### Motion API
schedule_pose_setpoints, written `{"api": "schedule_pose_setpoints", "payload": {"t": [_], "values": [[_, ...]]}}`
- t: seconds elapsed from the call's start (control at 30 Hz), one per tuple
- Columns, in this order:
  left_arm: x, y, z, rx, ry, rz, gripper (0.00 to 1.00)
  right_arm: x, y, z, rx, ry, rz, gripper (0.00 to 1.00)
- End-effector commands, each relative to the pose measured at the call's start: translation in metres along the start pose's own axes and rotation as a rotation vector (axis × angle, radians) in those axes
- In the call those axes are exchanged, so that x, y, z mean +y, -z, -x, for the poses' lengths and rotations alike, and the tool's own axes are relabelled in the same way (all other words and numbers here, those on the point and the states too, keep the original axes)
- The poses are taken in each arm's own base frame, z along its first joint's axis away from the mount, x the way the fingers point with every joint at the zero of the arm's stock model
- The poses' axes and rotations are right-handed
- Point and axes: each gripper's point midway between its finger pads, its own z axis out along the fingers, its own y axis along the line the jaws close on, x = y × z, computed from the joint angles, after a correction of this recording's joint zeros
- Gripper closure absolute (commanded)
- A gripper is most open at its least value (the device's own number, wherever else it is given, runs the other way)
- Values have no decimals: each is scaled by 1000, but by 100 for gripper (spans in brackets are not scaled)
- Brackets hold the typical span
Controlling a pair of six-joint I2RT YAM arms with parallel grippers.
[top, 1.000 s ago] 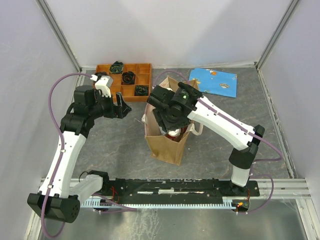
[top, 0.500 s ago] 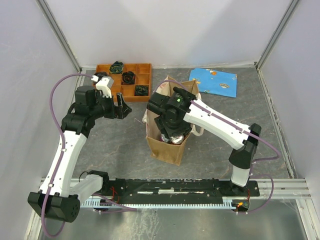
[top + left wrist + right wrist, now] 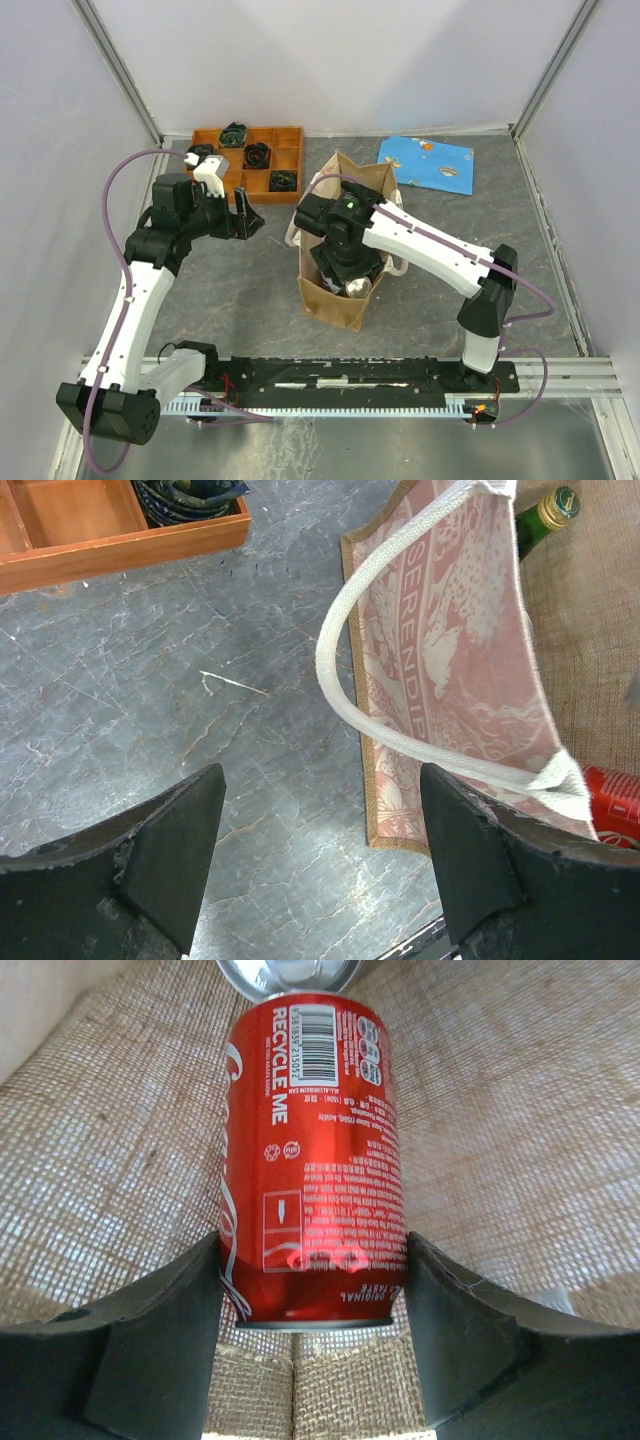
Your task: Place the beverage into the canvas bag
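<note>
The red aluminium cola can (image 3: 310,1160) is gripped by the right fingers (image 3: 150,1350) inside the tan-brown canvas bag (image 3: 335,300); the left fingers (image 3: 170,850) are spread empty beside it. The bag could be toppled if its wall is snagged on withdrawal.

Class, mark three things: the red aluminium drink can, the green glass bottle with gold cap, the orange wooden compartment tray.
Red aluminium drink can (image 3: 312,1160): right wrist view, middle of printed side.
Green glass bottle (image 3: 535,530): left wrist view, green neck.
Orange wooden compartment tray (image 3: 289,143): top external view, bare right compartment.
</note>
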Motion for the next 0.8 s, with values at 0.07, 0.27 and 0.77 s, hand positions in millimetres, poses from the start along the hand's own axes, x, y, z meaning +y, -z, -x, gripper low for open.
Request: {"api": "schedule_pose_setpoints", "payload": {"t": [0.07,0.27,0.77], "values": [[-4,2,12,-52,-57,-21,15,14,-24,-14,104,35,56,100],[-3,4,8,-47,-55,-18,15,16,-29,-6,100,40,58,100],[-3,-3,11,-45,-40,-26,15,-33,71,48,-238,-71,-31,100]]}}
